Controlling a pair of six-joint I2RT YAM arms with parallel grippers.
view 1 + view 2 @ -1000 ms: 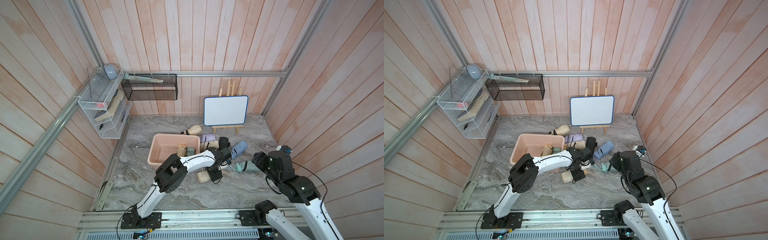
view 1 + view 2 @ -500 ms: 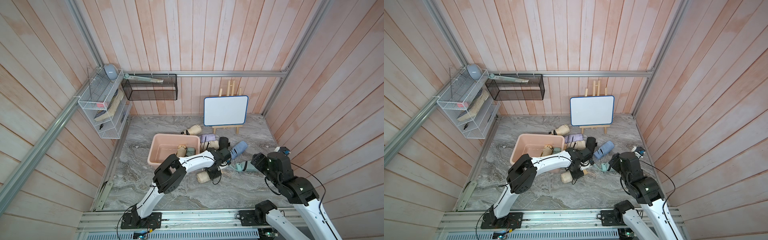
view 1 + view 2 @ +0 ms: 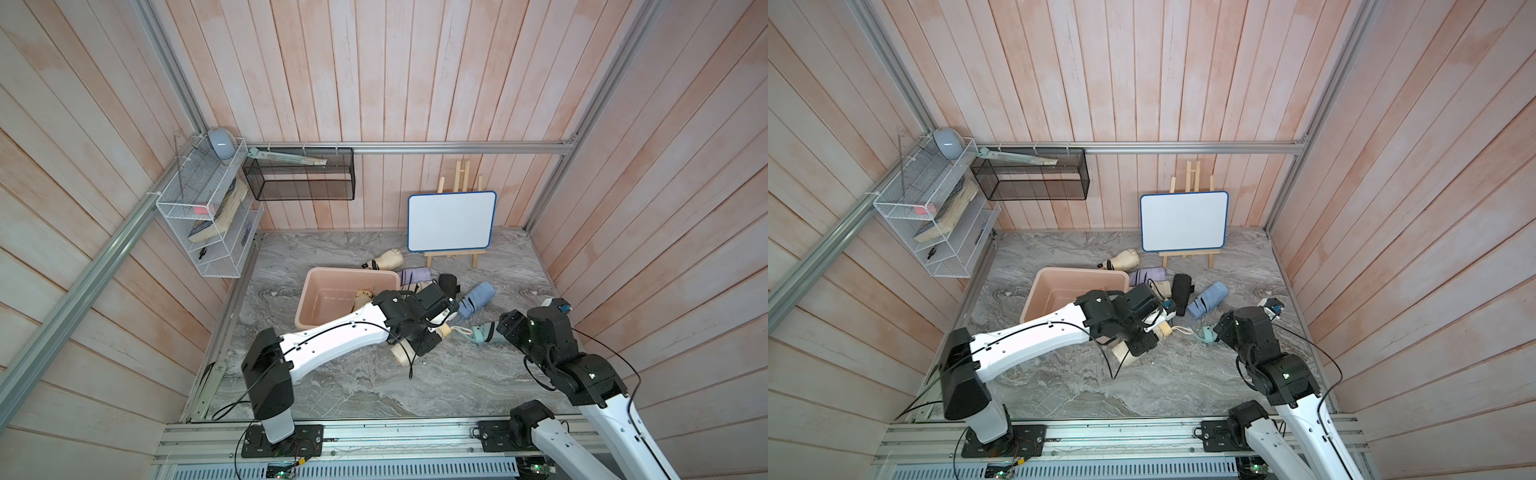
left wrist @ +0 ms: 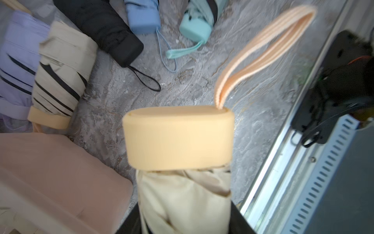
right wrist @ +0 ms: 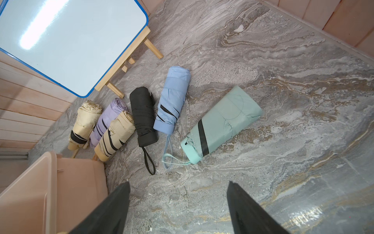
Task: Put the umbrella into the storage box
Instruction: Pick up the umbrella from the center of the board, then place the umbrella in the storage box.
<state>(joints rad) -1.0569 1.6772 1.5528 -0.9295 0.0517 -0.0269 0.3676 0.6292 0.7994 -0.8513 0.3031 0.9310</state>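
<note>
Left wrist view is showing the left pincer [image 4: 183, 220] pinching the cloth body of a cream umbrella [image 4: 178, 141], its strap looping up blurred, just beside the pink storage box [image 4: 50, 172] and outside it. Right pincer [image 5: 178, 183] is hanging spread wide over the worktop [image 5: 283, 162], gripping nothing, near a mint umbrella [image 5: 222, 123].

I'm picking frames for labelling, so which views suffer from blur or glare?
Left wrist view: the cream umbrella and its strap are smeared, the black umbrella behind is clearer. Right wrist view: crisp, but a bright streak glares on the whiteboard. Both top views: evenly lit, sharp, wall planks splayed by the wide lens.
</note>
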